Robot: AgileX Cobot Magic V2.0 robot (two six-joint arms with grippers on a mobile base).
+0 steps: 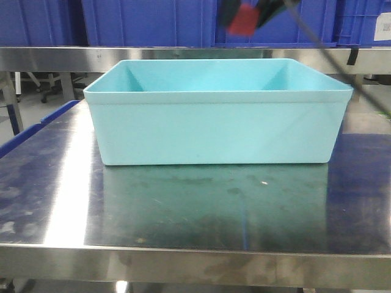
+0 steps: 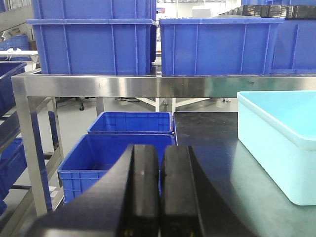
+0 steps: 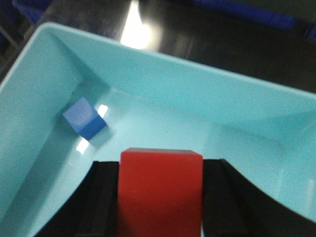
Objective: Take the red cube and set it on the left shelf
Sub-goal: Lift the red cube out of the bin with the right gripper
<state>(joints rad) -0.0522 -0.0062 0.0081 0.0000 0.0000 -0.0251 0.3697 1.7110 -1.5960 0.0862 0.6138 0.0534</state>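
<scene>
My right gripper (image 3: 160, 197) is shut on the red cube (image 3: 160, 190) and holds it above the light blue tub (image 3: 197, 89). In the front view the red cube (image 1: 243, 21) hangs blurred at the top, above the tub (image 1: 217, 128), with the right gripper (image 1: 247, 17) around it. My left gripper (image 2: 159, 192) is shut and empty, raised at the left of the table, pointing at the steel shelf (image 2: 148, 85) at the back left.
A blue cube (image 3: 85, 117) lies in the tub's left corner. Blue crates (image 2: 94, 47) stand on the steel shelf. More blue crates (image 2: 116, 153) sit on the floor left of the table. The steel table (image 1: 195, 207) carries the tub.
</scene>
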